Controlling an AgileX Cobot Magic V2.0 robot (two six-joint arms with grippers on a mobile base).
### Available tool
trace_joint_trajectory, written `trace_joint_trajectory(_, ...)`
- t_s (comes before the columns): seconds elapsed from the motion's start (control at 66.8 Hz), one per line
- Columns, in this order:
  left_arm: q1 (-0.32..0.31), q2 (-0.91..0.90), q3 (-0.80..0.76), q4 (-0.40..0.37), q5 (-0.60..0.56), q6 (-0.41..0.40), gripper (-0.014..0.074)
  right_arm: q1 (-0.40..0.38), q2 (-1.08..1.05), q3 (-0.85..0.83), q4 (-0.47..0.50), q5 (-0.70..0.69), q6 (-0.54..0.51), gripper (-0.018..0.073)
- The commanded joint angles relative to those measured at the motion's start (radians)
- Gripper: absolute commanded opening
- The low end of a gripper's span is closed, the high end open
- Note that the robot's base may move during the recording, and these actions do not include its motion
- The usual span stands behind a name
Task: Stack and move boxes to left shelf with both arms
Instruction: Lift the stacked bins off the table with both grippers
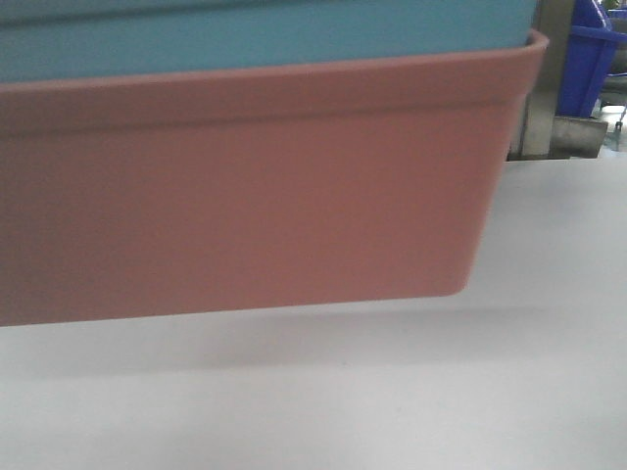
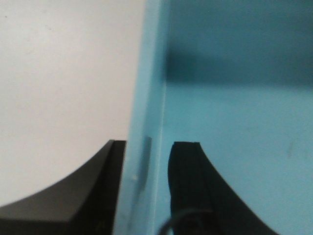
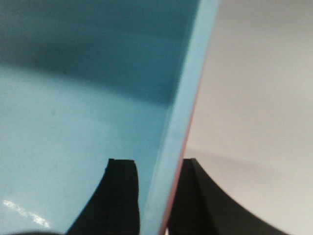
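Note:
The turquoise box (image 1: pixel 255 39) sits nested inside the salmon pink box (image 1: pixel 245 196), which fills the front view close up. The stack seems to hang slightly above the white table (image 1: pixel 392 392), with a soft shadow under it. My left gripper (image 2: pixel 151 143) is shut on the turquoise box's left wall (image 2: pixel 146 98), one finger outside and one inside. My right gripper (image 3: pixel 156 160) is shut on the right wall (image 3: pixel 181 117), where the pink rim (image 3: pixel 188 132) shows along the outside. The roller shelf is out of view.
A steel post and bracket (image 1: pixel 549 88) stand at the back right, behind the stack. A dark blue crate (image 1: pixel 593 59) sits beside the post. White table surface lies in front of and to the right of the boxes.

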Motion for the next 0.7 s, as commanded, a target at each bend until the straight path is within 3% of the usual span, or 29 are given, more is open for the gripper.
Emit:
trace_joint_trajectory(0.0, -0.071, -0.057, -0.036, 0.042, -0.094, -0.006, -0.0008, 0.034, -0.035, -0.014, -0.119, -0.115, 0.073, 0.0056)
trace_joint_trajectory(0.12, -0.102, -0.057, -0.036, 0.044, -0.127, -0.031, -0.0008, 0.087, -0.035, 0.013, -0.158, -0.121, 0.135, 0.0056)
trace_joint_trajectory(0.389, -0.104, -0.040, -0.036, 0.030, -0.137, -0.035, -0.0008, 0.200, -0.035, 0.043, -0.238, -0.136, 0.246, 0.0056)
trace_joint_trajectory(0.689, -0.104, 0.017, -0.036, -0.009, -0.182, -0.035, -0.0008, 0.225, -0.030, 0.043, -0.242, -0.142, 0.260, 0.0056)
